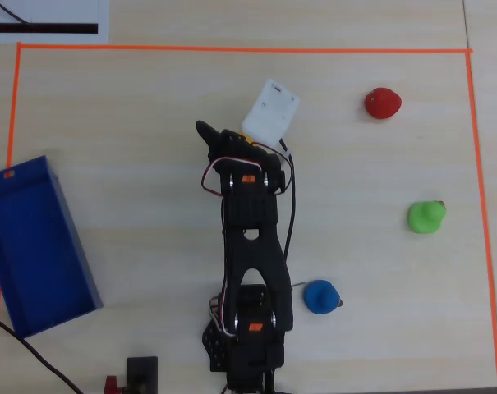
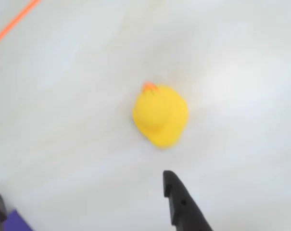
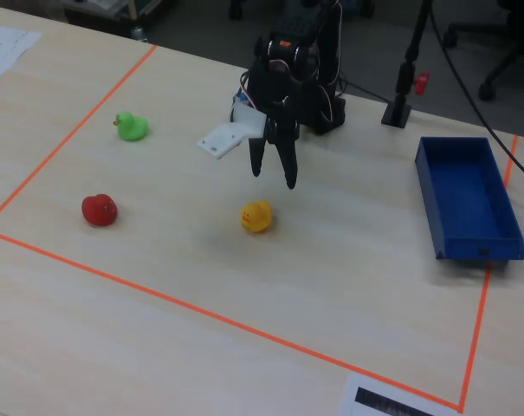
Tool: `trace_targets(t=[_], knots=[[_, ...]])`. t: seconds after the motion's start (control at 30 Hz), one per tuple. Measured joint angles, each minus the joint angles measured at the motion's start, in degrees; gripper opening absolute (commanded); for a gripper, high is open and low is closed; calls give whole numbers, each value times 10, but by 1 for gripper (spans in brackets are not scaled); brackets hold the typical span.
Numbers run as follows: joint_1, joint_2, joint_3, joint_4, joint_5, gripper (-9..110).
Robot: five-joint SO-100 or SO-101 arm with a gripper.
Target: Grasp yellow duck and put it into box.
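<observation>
Black fingertip [image 2: 181, 202] juts in at wrist view's bottom, w/ yellow duck [image 2: 160, 115] on bare table just beyond. Gripper [image 3: 273, 177] hangs above duck in fixed view, jaws spread, holding nothing. Blue box [image 3: 466, 201] sits well apart, at right.

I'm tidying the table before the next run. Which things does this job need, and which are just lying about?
Needed: yellow duck, blue box, gripper.
Lying about: red duck, green duck, blue duck.
</observation>
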Motion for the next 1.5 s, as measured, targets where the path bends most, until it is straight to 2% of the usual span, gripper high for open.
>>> trace_targets(t=[0.17,0.47,1.1,1.23,1.27,1.37,1.4,1.5], knots=[[12,-74,-4,-46,-36,44],[58,-104,1,-107,-84,43],[58,-145,88,-218,-80,40],[54,-159,88,-246,-69,33],[52,-163,88,-252,-69,28],[47,-173,107,-280,-69,3],[47,-175,115,-291,-67,0],[44,-176,117,-303,-58,0]])
